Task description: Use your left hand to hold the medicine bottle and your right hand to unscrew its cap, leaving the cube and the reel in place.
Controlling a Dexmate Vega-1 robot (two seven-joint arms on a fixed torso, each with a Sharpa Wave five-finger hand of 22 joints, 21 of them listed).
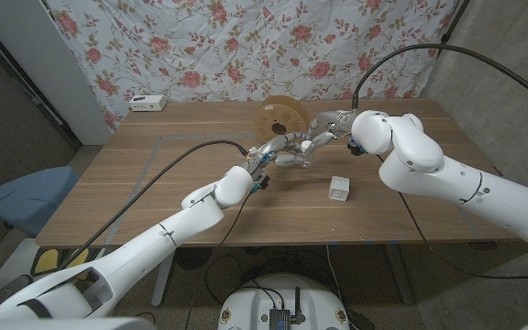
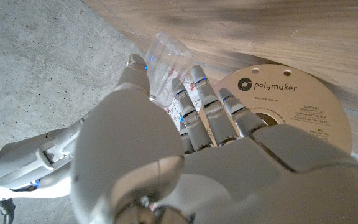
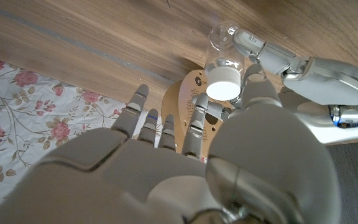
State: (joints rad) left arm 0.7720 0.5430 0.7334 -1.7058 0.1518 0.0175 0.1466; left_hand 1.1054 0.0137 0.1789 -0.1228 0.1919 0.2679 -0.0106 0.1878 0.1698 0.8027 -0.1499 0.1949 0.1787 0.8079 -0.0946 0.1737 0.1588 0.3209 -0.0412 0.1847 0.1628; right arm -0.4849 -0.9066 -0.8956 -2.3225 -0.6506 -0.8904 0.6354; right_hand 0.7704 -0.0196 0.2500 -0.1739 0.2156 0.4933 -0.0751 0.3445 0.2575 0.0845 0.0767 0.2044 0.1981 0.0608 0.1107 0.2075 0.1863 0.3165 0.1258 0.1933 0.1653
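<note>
Wooden table; floral curtain behind; grey concrete floor; blue chair beside; white box at table's far edge.

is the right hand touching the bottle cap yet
Cannot tell. In the right wrist view the right hand reaches the white cap, fingers beside it, thumb overlapping, but no view plainly shows contact or gap.
</note>
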